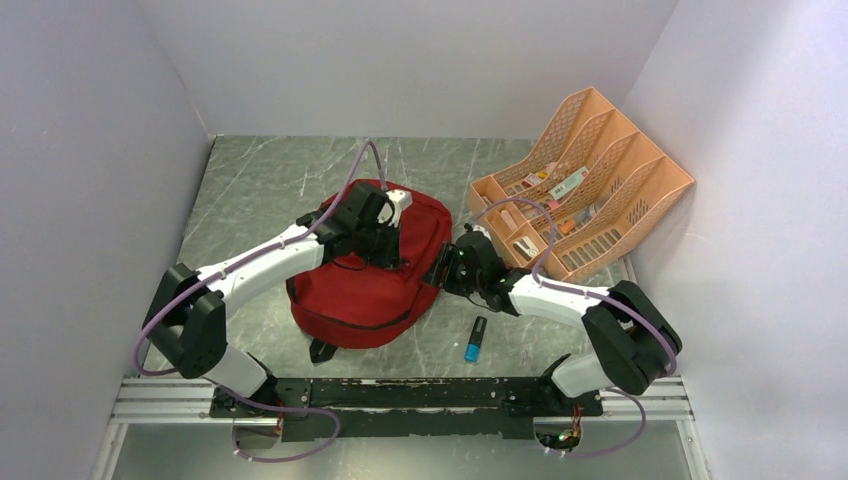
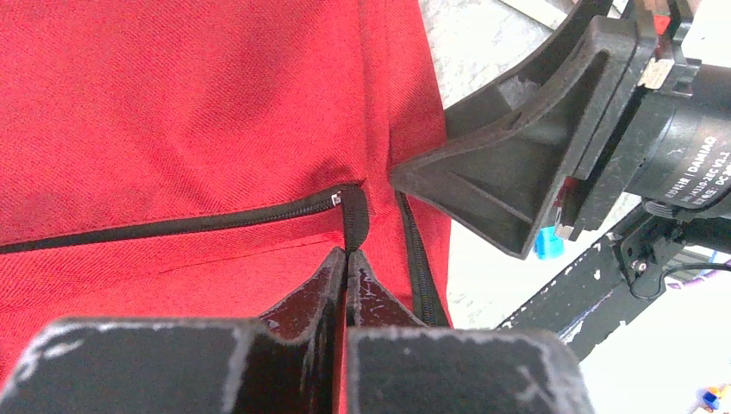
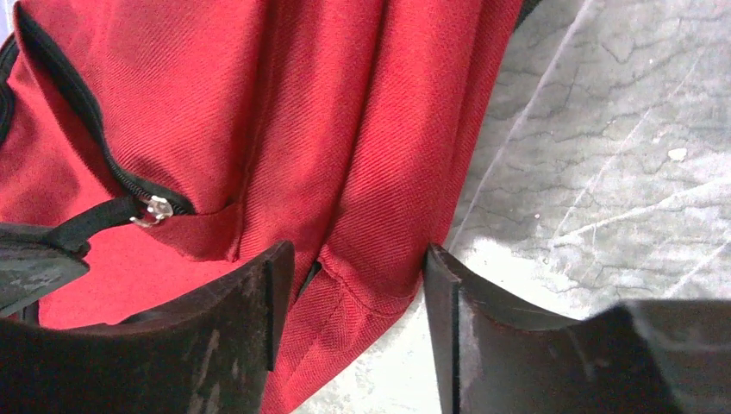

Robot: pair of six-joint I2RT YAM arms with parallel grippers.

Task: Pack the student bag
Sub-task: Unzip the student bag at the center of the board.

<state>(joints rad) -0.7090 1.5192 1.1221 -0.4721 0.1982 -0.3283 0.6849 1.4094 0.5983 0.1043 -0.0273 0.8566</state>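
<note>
The student bag [image 1: 360, 300] lies flat in the middle of the grey marbled bench [image 1: 260, 190], its dark-red fabric facing up and a black strap end poking out at its near edge. The left hand [image 2: 346, 257] reaches over the bag's far right part. Its fingers are pressed together, pinching the black zip pull [image 2: 355, 216] where the black zipper line [image 2: 172, 226] ends near the bag's right side.

The right hand [image 3: 358, 263] sits at the bag's right edge, just beside the left hand. Its fingers are spread, and a fold of the red fabric lies between them. Whether they press on that fold cannot be told.

To the far right, close to the bag, a peach mesh organiser [image 1: 650, 200] stands at a slant with small items in its compartments. A small blue and black stick [image 1: 475, 340] lies on the bench near the bag's near right corner.
</note>
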